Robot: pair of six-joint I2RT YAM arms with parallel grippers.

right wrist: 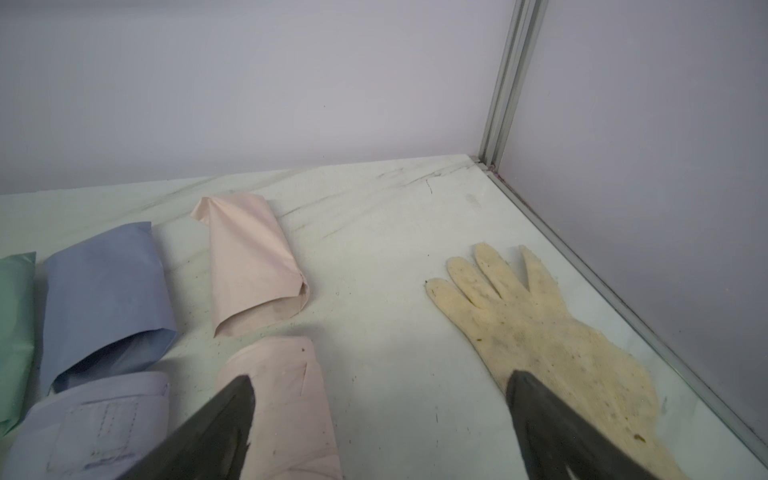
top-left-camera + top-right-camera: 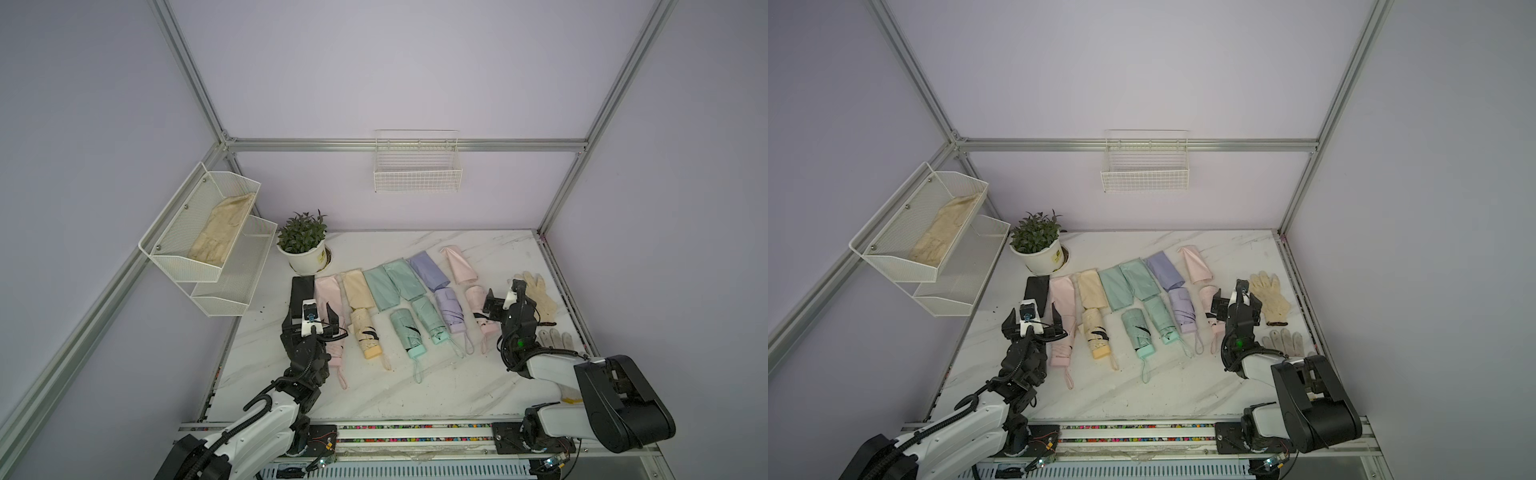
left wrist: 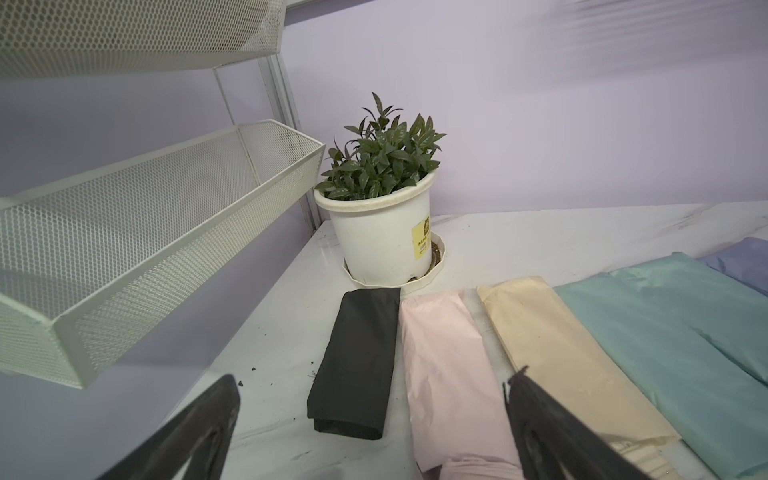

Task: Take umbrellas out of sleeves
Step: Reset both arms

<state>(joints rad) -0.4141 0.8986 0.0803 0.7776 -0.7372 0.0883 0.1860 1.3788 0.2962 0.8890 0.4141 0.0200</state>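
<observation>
- Shows the left gripper (image 3: 372, 382) spread wide and empty, the near end of the black sleeve (image 3: 357, 365) lying between its fingers.
- Lays that sleeve flat on the table (image 3: 270, 353), long axis running from the gripper toward the plant pot (image 3: 382, 241).
- Shows the right gripper (image 1: 380, 379) equally wide, holding nothing, one finger above the pink umbrella (image 1: 286, 399).
- Points that umbrella's canopy end away from the arm, at the mouth of the pink sleeve (image 1: 249, 266) just beyond.
</observation>
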